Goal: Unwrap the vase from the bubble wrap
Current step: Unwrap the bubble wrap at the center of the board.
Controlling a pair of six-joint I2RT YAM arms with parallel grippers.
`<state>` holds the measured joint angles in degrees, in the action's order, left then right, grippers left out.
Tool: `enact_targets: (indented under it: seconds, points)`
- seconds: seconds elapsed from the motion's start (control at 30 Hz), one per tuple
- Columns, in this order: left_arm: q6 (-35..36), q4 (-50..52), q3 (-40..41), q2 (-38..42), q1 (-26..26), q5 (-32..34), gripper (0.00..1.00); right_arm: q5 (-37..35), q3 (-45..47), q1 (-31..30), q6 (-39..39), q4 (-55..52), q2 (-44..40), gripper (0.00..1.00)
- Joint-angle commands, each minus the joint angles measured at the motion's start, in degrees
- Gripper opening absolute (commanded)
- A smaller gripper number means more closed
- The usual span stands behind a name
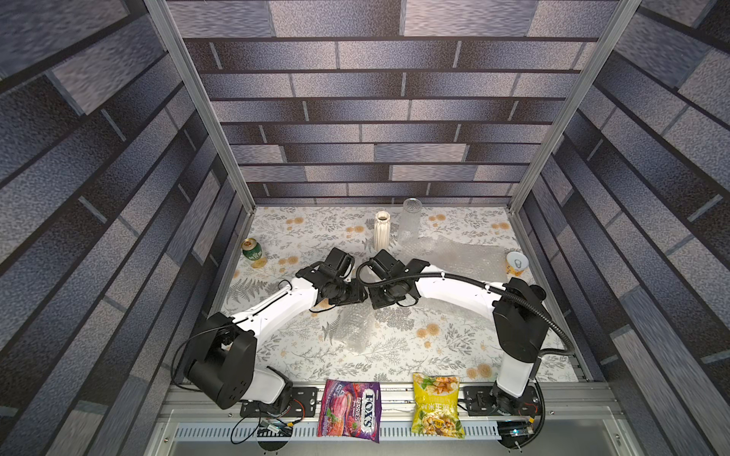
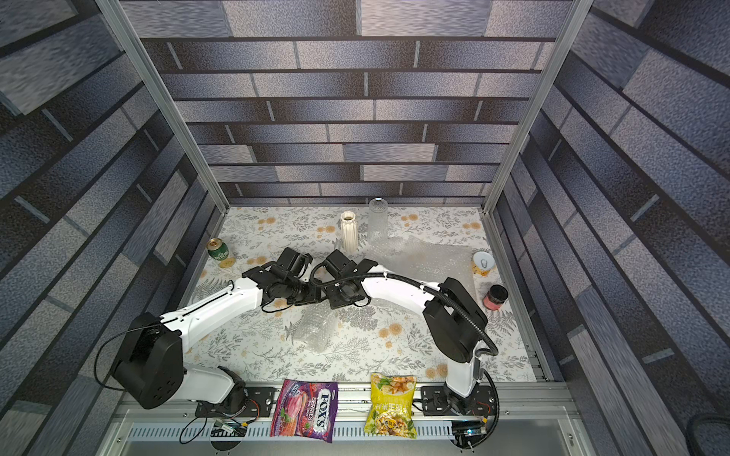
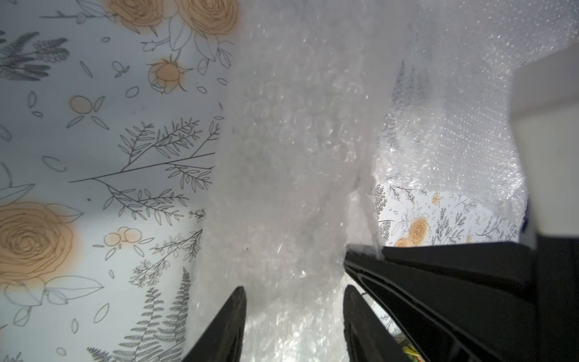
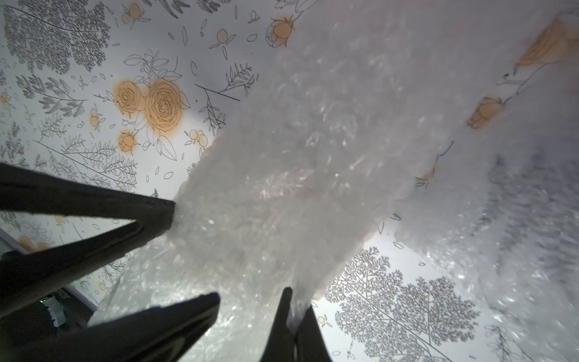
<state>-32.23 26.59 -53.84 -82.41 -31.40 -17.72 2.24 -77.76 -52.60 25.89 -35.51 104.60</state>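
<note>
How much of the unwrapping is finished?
Done: a white vase and a glass vase stand bare at the back, beside a flat bubble wrap sheet. In hand: the left end effector grips the wrapped bundle, and the right end effector pinches its loose edge. Left: peeling that wrap off; whatever is inside is still hidden.

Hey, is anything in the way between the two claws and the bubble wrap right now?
Nothing visible stands in the way. The left claw sits with a finger on either side of the roll of bubble wrap, pressed straight against it. The right claw is shut on a loose edge of the same wrap.
</note>
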Motion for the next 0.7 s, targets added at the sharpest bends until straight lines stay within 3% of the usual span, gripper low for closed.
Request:
enact_targets:
  seconds: [0.0,0.2,0.37,0.67]
  points:
    - [-1.4,-0.6,-2.5,-2.5,-1.2,-0.4,0.51,-3.0,1.1,0.7,-3.4,-3.4,-2.3,0.0]
    - [-0.6,1.7,-7.8,-7.6,-4.8,2.8,0.51,-3.4,1.5,1.4,-4.2,-3.0,-2.2,0.0]
    - [2.3,10.8,-13.7,-12.8,-7.8,9.6,0.5,-2.8,3.5,2.4,-2.9,-1.0,-3.9,0.0]
    - [2.0,11.8,-10.6,-14.6,-8.4,10.0,0.47,-0.6,7.6,5.4,-1.1,3.0,-7.1,0.0]
